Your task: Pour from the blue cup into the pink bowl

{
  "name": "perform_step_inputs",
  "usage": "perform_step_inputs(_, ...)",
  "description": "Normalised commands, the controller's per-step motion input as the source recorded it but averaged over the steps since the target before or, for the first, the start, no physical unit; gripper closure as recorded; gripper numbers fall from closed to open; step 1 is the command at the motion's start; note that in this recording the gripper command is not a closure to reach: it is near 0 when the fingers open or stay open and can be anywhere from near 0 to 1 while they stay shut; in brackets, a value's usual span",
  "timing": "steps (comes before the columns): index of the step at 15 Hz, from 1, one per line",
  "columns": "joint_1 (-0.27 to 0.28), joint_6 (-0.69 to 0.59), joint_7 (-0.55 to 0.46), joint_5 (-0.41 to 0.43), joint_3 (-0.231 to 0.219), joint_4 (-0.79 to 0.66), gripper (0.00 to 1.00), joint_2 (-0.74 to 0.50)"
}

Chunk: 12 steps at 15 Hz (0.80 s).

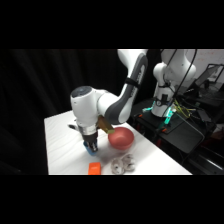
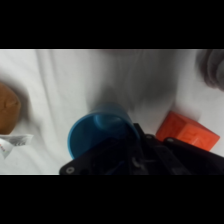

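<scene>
The blue cup [image 1: 91,148] is at the table's front left, right under my gripper [image 1: 90,145], which comes down on it from above. In the wrist view the blue cup [image 2: 97,132] shows its open mouth, and the gripper's black linkage [image 2: 142,157] covers its near rim, where the gripper looks shut on the cup. The pink bowl [image 1: 121,138] stands just right of the cup, below the arm's elbow. It is out of the wrist view.
A flat orange block [image 1: 94,168] [image 2: 187,132] lies close in front of the cup. A grey-white object [image 1: 122,164] sits by the front edge. An orange-brown toy [image 2: 7,107] and a white scrap [image 2: 12,142] lie beside the cup. Dark equipment stands beyond the table's right edge.
</scene>
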Motion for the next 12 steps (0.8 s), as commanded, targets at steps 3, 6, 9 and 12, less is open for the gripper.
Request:
perform_step_inputs(3, 0.036, -0.41, 0.12, -0.186, -0.101, -0.26, 0.13, -0.64)
perform_step_inputs(6, -0.044, -0.61, 0.01, -0.125, 0.038, -0.33, 0.13, -0.81)
perform_step_inputs(9, -0.111, -0.56, -0.04, -0.026, 0.139, -0.28, 0.13, -0.70)
perform_step_inputs(12, -0.183, -0.30, -0.26, 0.246, 0.193, -0.23, 0.13, -0.40)
